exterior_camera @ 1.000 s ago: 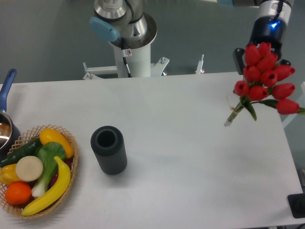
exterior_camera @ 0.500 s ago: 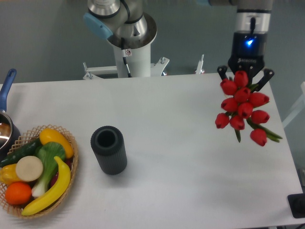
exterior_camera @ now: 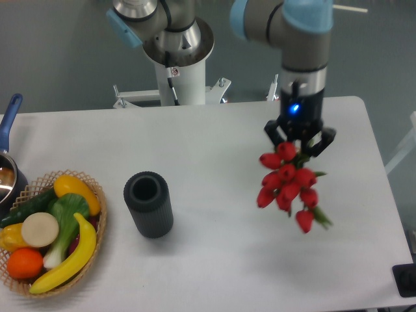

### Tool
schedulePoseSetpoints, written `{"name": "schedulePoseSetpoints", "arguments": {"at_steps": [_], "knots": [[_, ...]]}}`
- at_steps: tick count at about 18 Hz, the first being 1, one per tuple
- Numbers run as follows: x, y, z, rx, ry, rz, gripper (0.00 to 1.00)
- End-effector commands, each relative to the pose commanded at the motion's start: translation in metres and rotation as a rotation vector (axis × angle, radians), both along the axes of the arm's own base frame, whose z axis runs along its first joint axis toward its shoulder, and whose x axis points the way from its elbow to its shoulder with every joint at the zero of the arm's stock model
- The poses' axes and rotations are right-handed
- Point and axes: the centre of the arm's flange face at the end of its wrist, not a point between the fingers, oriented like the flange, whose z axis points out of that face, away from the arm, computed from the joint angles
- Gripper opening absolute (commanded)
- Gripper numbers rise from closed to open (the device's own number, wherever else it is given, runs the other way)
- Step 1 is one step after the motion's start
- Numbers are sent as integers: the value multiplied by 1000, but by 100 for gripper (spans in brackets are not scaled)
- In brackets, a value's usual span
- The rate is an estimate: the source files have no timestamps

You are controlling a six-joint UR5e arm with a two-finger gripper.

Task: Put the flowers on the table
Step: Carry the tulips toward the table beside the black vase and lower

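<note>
The red tulip bunch hangs right of frame centre, gripped at its upper end by the claw, whose fingers are closed around it. Lower gently until the blooms rest on the white tabletop, clear of the dark cylindrical vase, then release.

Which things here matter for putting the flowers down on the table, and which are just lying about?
Part of the job:
flowers
gripper
table

Just lying about:
black cup
fruit basket
pot

The table carries a basket, cylinder, and pot.
</note>
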Motion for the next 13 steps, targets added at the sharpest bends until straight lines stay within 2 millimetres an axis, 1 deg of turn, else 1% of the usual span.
{"name": "schedulePoseSetpoints", "arguments": {"at_steps": [4,5,7,8,13], "knots": [[-5,10,-33,-30,-36,-10,22],[-7,13,-44,-57,-39,-12,22],[-10,24,-61,-106,-37,-18,22],[-15,28,-69,-122,-38,-16,22],[-35,42,-94,-140,-53,3,22]]}}
